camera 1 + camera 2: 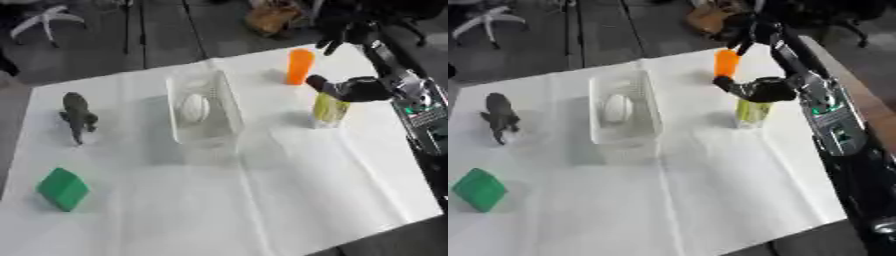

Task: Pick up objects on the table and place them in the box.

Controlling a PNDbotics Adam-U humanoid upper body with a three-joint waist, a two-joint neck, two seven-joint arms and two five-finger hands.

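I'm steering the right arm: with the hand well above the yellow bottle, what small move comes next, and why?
Probably lower the right hand to the top of the yellow bottle before lifting. The hand is open in the air well above it while the bottle stands upright on the table, and the fingers do not hold it yet. The box waits to its left.

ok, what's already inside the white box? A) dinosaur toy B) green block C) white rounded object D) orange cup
C: a white rounded object lies inside the white box, while the green block, orange cup and dinosaur toy all sit on the table outside it.
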